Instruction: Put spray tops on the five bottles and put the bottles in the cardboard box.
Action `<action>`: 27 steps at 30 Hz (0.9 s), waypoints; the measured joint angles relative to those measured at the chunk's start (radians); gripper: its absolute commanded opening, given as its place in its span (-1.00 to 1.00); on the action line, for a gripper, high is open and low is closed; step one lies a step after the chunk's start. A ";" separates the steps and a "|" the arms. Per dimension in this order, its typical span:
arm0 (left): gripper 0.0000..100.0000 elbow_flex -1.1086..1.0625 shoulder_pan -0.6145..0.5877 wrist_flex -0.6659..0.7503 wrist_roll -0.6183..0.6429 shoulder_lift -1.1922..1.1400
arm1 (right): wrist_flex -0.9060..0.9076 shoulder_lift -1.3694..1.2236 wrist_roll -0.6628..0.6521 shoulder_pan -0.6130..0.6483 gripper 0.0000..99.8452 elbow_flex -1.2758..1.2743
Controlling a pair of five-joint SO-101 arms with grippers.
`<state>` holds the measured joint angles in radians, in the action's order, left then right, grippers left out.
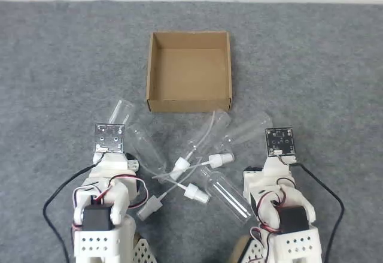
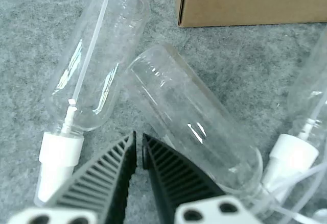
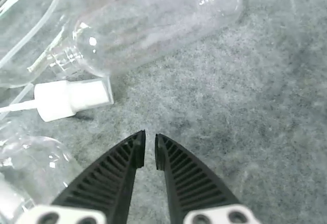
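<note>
Five clear plastic bottles lie scattered on the carpet in front of the cardboard box (image 1: 188, 71). In the left wrist view my left gripper (image 2: 139, 138) is shut and empty, just short of a capped bottle (image 2: 97, 60) and an open-necked bottle (image 2: 191, 117). My right gripper (image 3: 148, 138) is shut and empty above bare carpet, near a loose white spray top (image 3: 71, 99) and an uncapped bottle (image 3: 153, 25). From above, one bottle (image 1: 203, 137) carries a spray top (image 1: 179, 167), and another bottle (image 1: 226, 194) lies beside a spray top (image 1: 196, 192).
The box stands open, with nothing inside, at the middle back. Thin dip tubes (image 1: 170, 176) cross between the bottles. My left arm (image 1: 108, 173) and right arm (image 1: 280, 182) flank the pile. Grey carpet (image 1: 323, 65) spreads to both sides.
</note>
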<state>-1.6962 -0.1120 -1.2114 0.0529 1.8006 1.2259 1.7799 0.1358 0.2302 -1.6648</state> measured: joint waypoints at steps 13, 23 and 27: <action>-0.98 0.000 0.000 0.000 0.000 0.000 | 0.028 0.002 0.000 -0.044 -0.98 0.014; -0.98 0.000 0.000 0.000 0.000 0.000 | -0.005 0.002 -0.132 -0.190 -0.98 0.087; -0.98 0.000 0.000 0.000 0.000 0.000 | -0.012 0.008 -0.376 -0.195 -0.98 0.153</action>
<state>-1.6962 -0.1120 -1.2114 0.0529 1.8006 1.2137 1.7875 -0.2401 0.0353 -1.5113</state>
